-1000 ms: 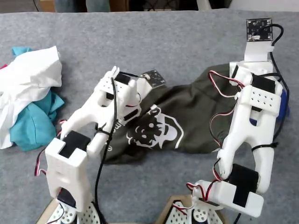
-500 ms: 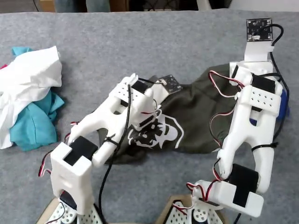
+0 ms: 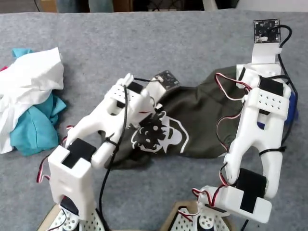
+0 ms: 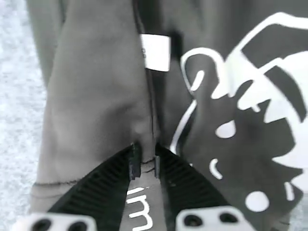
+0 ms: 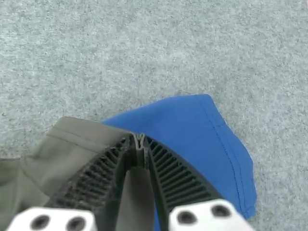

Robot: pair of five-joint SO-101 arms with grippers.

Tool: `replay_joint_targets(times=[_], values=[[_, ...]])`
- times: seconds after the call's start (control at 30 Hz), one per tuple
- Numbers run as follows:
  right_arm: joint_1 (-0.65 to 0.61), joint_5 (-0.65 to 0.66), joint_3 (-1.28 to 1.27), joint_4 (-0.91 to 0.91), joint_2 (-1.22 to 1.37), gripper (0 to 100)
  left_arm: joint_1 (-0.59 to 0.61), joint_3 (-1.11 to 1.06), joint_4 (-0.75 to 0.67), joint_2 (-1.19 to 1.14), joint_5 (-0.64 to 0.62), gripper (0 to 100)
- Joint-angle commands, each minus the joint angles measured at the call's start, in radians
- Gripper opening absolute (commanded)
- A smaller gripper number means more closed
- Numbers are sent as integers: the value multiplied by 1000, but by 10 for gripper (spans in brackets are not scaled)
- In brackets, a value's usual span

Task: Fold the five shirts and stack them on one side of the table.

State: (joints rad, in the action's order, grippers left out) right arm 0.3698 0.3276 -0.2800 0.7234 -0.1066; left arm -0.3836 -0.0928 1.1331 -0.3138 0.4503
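Left gripper (image 4: 144, 161): pinched on olive shirt (image 4: 91, 96) fold beside print (image 4: 250, 101) | right gripper (image 5: 140, 148): pinched on hem (image 5: 79, 137), blue shirt (image 5: 197, 134) just past tips | handling: soft, light, limp; grip at hems or seams

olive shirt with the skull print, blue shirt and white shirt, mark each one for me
olive shirt (image 3: 204, 113), high view, plain cloth beside the skull print
blue shirt (image 5: 192, 130), right wrist view, middle of the flat blue cloth
white shirt (image 3: 33, 79), high view, middle of its crumpled cloth
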Motion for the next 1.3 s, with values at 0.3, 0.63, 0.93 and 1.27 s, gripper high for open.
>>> replay_joint_targets(times=[0.3, 0.63, 0.93, 1.27], values=[[-15, 3, 51, -21, -5, 28, 36, 8, -18, 51, 21, 66], [-15, 3, 51, -21, -5, 28, 45, 38, 120, 60, 28, 173], [-15, 3, 51, -21, -5, 28, 44, 48, 118, 51, -5, 105], [-31, 3, 45, -20, -7, 28, 50, 41, 121, -44, -6, 98]])
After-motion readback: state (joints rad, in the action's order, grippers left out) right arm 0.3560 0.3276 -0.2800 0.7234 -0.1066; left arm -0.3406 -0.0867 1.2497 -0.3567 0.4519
